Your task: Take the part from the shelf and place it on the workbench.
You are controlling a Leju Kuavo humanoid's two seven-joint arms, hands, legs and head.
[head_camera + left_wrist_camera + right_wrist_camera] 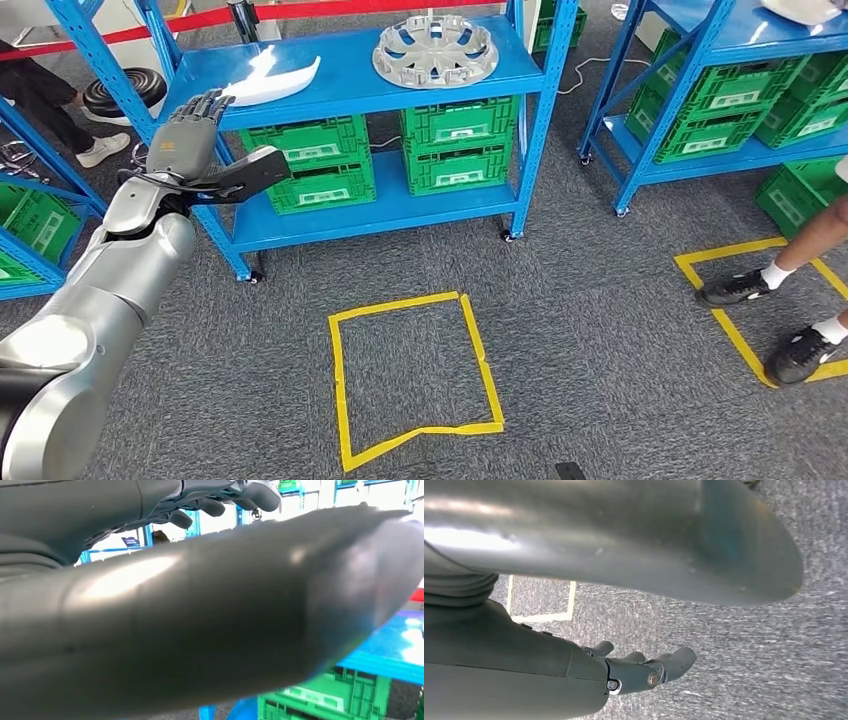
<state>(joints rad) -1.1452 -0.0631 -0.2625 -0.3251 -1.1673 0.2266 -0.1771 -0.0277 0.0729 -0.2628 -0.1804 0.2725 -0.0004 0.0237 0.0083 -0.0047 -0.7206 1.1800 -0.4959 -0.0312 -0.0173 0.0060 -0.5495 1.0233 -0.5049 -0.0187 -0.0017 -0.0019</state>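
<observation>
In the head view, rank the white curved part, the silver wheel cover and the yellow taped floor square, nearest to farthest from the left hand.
From the left hand, raised and open in front of the shelf:
1. white curved part, on the top shelf just beyond the fingertips.
2. silver wheel cover, same shelf, farther right.
3. yellow taped floor square, on the carpet below.

Grey carpeted floor [600, 330] marked with a yellow tape outline [415, 375]; a second yellow outline [745, 300] lies at right. Blue steel shelving racks [540, 110] hold green plastic crates [458, 150]. Red barrier tape [200, 18] runs behind.
</observation>
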